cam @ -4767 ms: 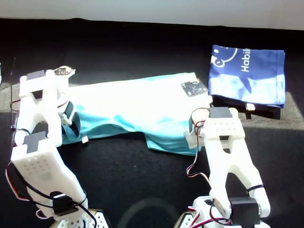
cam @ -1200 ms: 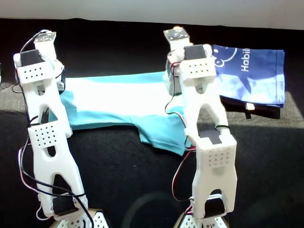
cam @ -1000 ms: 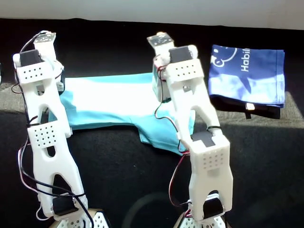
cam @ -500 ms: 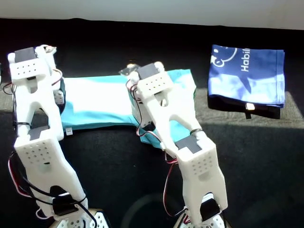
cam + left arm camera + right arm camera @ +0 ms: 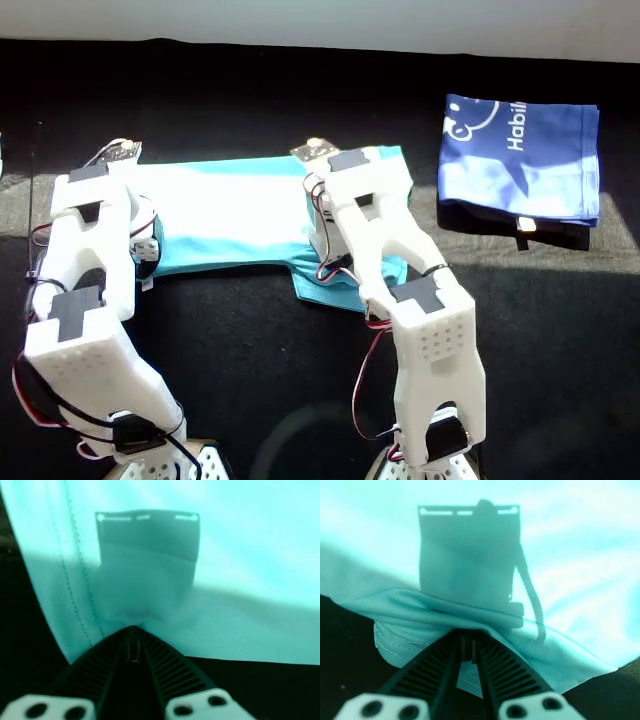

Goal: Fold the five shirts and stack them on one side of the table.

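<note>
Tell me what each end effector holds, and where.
Both grip the turquoise shirt: the left end effector at its edge beside the stitched hem, the right end effector on a folded-over edge.

Three garments, two arms, one table.
I count one turquoise shirt (image 5: pixel 230 205) spread out, one folded blue shirt (image 5: pixel 520 160), and one black folded garment (image 5: pixel 560 232) under the blue one. That makes a pile of two and a single one apart. There are two white arms, the left arm (image 5: pixel 85 270) and the right arm (image 5: pixel 400 270). Each carries one gripper, the left gripper (image 5: pixel 133 645) and the right gripper (image 5: pixel 467 647), so two in all. One dark table (image 5: pixel 250 90) holds everything.
</note>
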{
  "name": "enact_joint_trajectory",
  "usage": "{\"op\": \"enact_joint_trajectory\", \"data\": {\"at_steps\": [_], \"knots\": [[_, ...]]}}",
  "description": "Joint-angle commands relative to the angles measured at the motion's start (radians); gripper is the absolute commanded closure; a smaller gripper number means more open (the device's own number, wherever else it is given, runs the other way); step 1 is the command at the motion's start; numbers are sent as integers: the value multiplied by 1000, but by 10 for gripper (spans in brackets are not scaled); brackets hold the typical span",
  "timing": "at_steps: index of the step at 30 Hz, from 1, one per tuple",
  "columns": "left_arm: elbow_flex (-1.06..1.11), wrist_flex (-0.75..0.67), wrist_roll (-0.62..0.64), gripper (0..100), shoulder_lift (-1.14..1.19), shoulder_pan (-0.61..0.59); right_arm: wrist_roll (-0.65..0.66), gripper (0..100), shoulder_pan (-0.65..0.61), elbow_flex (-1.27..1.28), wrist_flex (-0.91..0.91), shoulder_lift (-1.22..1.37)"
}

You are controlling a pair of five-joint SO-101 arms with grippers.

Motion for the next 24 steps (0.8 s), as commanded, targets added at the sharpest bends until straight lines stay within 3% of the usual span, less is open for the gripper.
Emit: {"op": "enact_joint_trajectory", "data": {"at_steps": [1,8,17,21,24], "knots": [[44,-83,5,990,-10,7,44,991,44,12,-38,-77],[48,-100,6,990,-7,7,48,991,-33,-16,120,-130],[48,-100,6,990,-4,8,48,965,-188,33,162,-309],[47,-100,6,990,-2,8,49,871,-211,128,114,-309],[47,-100,6,990,-2,10,49,869,-206,193,39,-308]]}}
